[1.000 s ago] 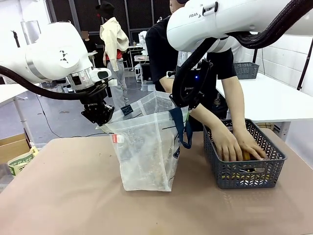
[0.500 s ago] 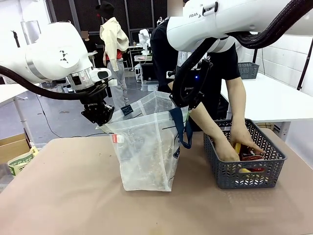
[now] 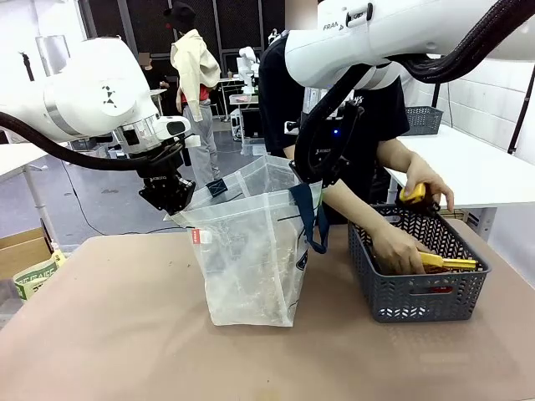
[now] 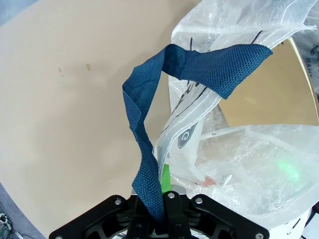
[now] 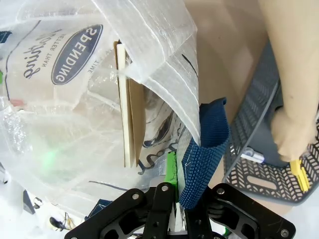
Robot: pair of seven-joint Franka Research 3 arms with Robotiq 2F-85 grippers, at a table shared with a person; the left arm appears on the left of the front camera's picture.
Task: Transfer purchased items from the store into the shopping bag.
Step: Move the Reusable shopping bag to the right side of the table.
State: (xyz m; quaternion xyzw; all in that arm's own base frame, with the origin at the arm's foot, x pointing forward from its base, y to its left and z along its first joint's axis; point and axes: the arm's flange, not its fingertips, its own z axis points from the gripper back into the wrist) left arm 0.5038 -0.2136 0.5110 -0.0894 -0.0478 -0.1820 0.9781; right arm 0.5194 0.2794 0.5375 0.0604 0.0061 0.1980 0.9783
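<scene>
1. On the counter (image 3: pixel 109 334), one bag (image 3: pixel 251 259) is held open by two straps: the left claw (image 3: pixel 173 199) is clamped on one strap (image 4: pixel 149 144), the right claw (image 3: pixel 318 174) on the second strap (image 5: pixel 205 144).
2. The bag's contents are blurred by its plastic.
3. What lies in the basket (image 3: pixel 418 296) is mostly hidden by one hand (image 3: pixel 399 251); a second hand (image 3: pixel 426 188) is raised with one yellow item (image 3: pixel 410 195).
</scene>
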